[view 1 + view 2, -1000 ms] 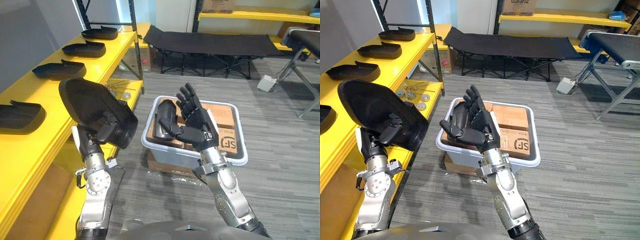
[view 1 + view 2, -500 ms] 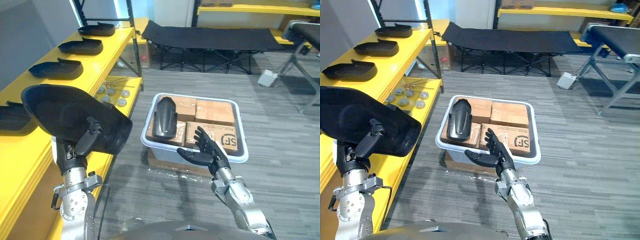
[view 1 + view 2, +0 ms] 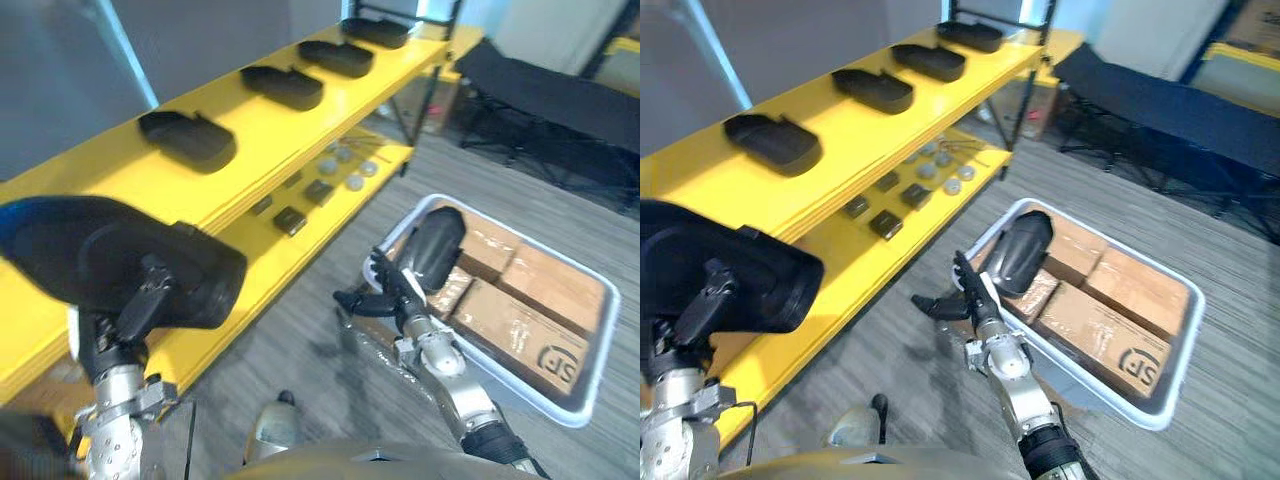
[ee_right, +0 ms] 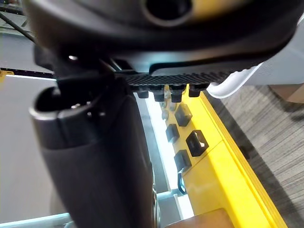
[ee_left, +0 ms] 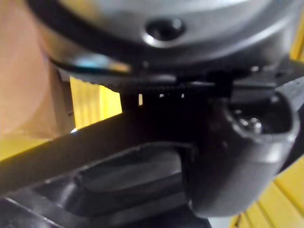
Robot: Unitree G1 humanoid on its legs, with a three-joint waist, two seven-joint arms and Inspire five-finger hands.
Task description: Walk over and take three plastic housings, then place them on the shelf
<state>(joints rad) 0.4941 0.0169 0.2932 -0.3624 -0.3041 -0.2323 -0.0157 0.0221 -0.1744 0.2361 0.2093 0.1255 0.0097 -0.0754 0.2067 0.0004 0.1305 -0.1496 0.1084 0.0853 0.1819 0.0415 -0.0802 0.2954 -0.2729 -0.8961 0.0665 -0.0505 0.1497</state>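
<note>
The left hand (image 3: 135, 312) is low on the robot's left, closed on a big black plastic housing (image 3: 90, 255). Its thumb (image 5: 237, 156) is curled over the shell's rim, and the fingers are hidden behind the shell. The housing is carried open side up, at about the height of the top board of the yellow shelf (image 3: 270, 135) and against that board's front edge. Whether it touches the board I cannot tell.

4 other housings lie in a row along the top board, each apart from the next: the 1st housing (image 3: 187, 138) nearest the robot, the 2nd housing (image 3: 282, 86), the 3rd housing (image 3: 337, 57) and the 4th housing (image 3: 375, 30) at the far end. On the lower board (image 3: 262, 265) lie small black blocks (image 3: 290, 219) and, farther along, round metal discs (image 3: 355, 183).

The right hand (image 3: 392, 298) is in the middle of the view, low over the grey floor (image 3: 300, 340). It is open, with the fingers straight and slightly spread and the thumb pointing out toward the shelf, and it holds nothing. It hangs just beside the near corner of the white bin (image 3: 1150, 418).

In the bin, 1 spare housing (image 3: 437, 243) lies tilted on top of cardboard boxes (image 3: 520, 320), at the corner closest to the right hand. A black folding cot (image 3: 560, 90) stands on the floor beyond the bin.
</note>
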